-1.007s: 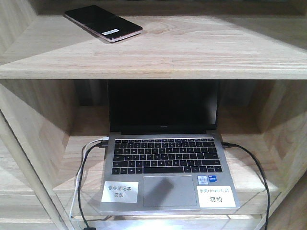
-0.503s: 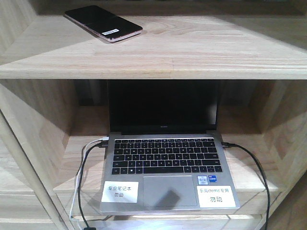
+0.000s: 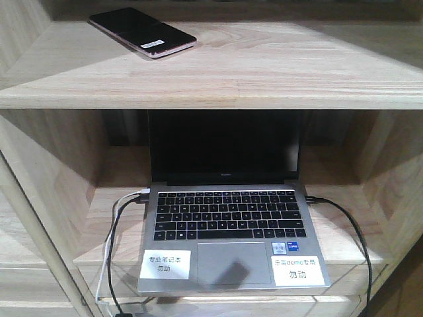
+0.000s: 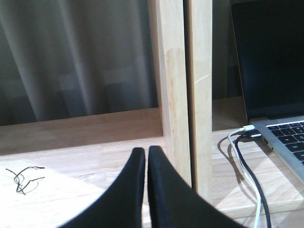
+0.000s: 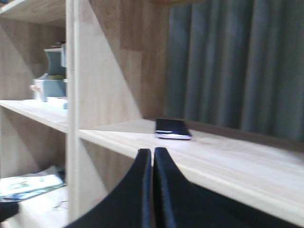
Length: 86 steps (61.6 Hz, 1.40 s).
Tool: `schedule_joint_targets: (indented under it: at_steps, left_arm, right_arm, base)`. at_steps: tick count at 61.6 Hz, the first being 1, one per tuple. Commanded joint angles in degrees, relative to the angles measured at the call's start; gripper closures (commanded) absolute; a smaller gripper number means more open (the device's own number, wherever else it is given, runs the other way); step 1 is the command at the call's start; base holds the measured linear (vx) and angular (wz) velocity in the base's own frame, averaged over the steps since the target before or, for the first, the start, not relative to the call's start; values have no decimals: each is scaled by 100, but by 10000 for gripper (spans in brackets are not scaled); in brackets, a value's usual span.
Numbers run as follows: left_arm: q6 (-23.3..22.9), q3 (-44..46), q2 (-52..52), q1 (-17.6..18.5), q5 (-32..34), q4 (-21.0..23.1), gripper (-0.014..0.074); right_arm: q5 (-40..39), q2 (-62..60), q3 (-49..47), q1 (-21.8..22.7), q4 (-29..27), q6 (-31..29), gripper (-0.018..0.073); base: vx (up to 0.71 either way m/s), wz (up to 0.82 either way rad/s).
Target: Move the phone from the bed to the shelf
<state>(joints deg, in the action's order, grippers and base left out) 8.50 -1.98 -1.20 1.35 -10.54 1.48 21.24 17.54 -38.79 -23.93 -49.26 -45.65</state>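
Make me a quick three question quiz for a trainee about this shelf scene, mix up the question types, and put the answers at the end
1. True or false: the phone lies on the shelf board above the laptop.
2. Multiple choice: the left gripper and right gripper are A) both shut and empty, B) both open, C) one holding the phone.
3. Fill in: in the front view, the phone sits toward the ___ end of the top board.

Key:
1. True.
2. A. In each wrist view the fingers meet with nothing between them.
3. Left. Its white barcode sticker faces up.
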Motion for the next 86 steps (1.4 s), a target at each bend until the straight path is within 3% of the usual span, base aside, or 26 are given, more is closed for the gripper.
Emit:
schedule_joint_targets:
  at_steps: [1,15,19,37,48,66,86]
  left_arm:
    - [-33,132,-24,-7,415,52,595]
    - [-33,132,-24,-7,415,52,595]
    - [-33,132,-24,-7,415,52,595]
    - [-33,132,-24,-7,415,52,595]
    - [-33,132,-24,-7,415,52,595]
    - [-33,132,-24,-7,415,52,595]
    - [-33,132,-24,-7,415,52,595]
  right_arm:
    - [-469,48,-136,25,737,670,569]
    - [-351,-9,13,134,4395,4152,569]
    - [-413,-111,281,448,4776,4667,569]
    - [-540,-979,1717,2126,4796,4690,569]
    - [-537,-1652,2726,2770,4796,4687,569]
    - [-1061,-1886,4059,2940,4796,4687,569]
    - [-1511,-1886,4061,2940,4848,4430,569]
  base:
    - [0,0]
    - [0,0]
    - [0,0]
    - [0,0]
    - [0,0]
    - [0,0]
    - [0,0]
